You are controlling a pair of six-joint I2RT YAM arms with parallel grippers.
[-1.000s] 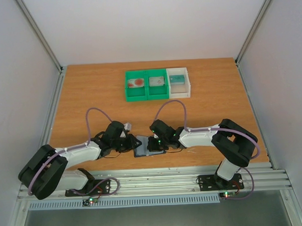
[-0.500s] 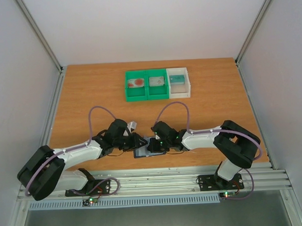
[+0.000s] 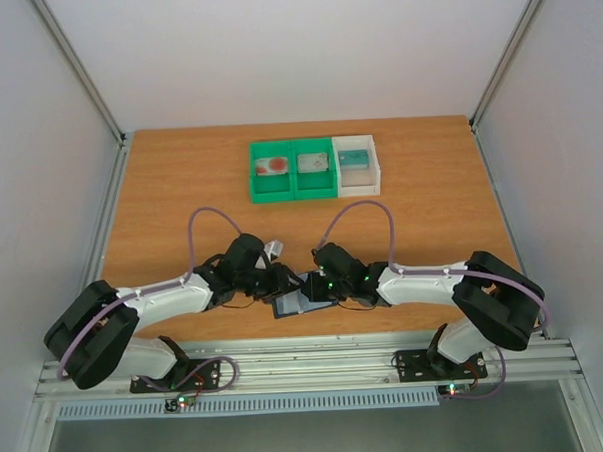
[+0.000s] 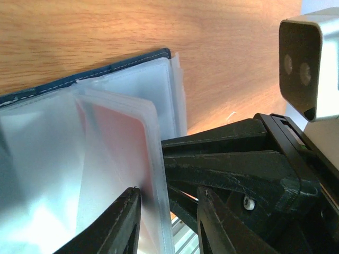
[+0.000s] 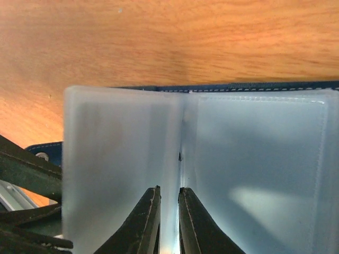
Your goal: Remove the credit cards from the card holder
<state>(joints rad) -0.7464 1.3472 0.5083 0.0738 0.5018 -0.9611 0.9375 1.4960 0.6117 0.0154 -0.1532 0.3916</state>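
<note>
Straddling a sleeve of the card holder at 6 o'clock, reddish card inside, with left gripper parted; cannot tell whether right gripper grips.

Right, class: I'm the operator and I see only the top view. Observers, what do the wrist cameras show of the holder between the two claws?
Observer: The holder has clear sleeves, fanned apart.
Operator: Any card inside?
Observer: Yes, a card with red on it shows through one sleeve.
Operator: And the left claw?
Observer: The left claw is open, its fingers astride that sleeve's edge.
</note>
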